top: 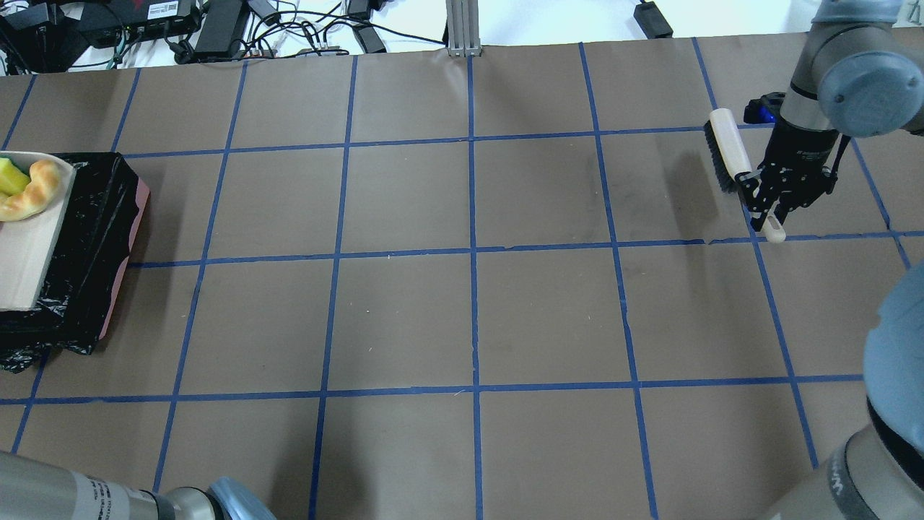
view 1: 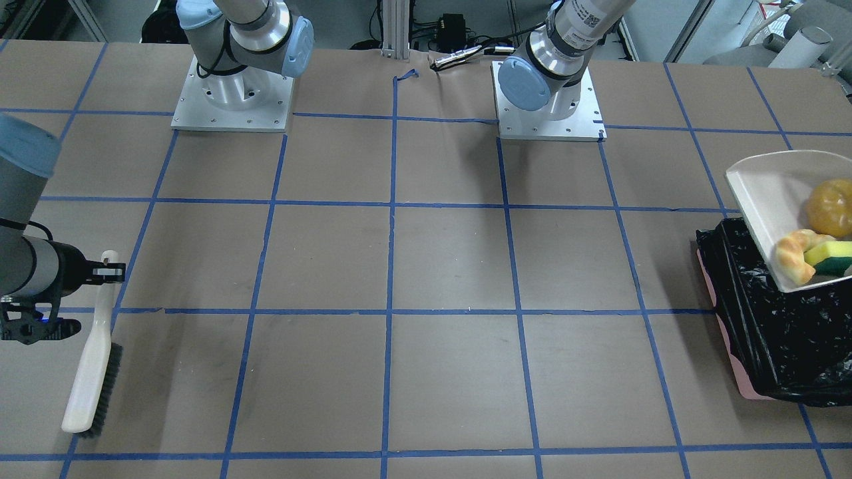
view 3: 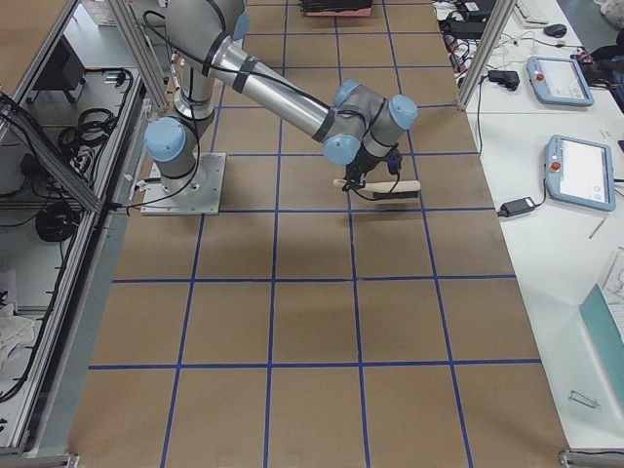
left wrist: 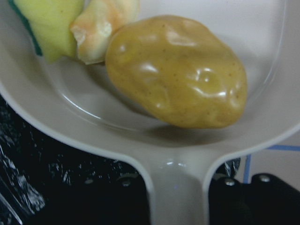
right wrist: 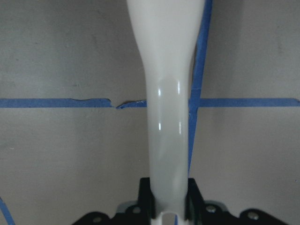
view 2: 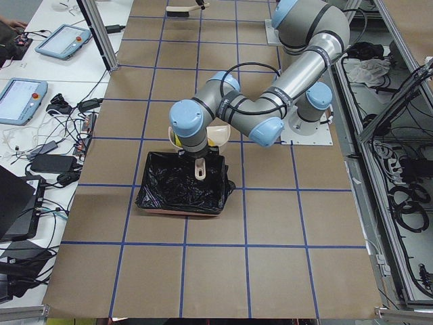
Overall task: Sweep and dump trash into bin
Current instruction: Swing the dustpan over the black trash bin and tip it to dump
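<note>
The beige dustpan [view 1: 765, 193] hangs over the bin [view 1: 765, 332], a pink container lined with a black bag. In the pan lie the toy potato [view 1: 831, 207], the croissant [view 1: 795, 256] and the yellow-and-green sponge [view 1: 829, 256]. The left wrist view shows the potato [left wrist: 178, 70] nearest the handle, and my left gripper [left wrist: 178, 206] shut on the dustpan handle. My right gripper [top: 772, 198] is shut on the white handle of a brush [top: 725, 144], whose bristles hang above the table on the robot's right. The handle [right wrist: 168, 93] runs down the middle of the right wrist view.
The table is brown paper with a blue tape grid [view 1: 389, 309]. The two arm bases [view 1: 233, 93] stand at its robot side. Cables and power boxes [top: 216, 29] lie beyond the far edge.
</note>
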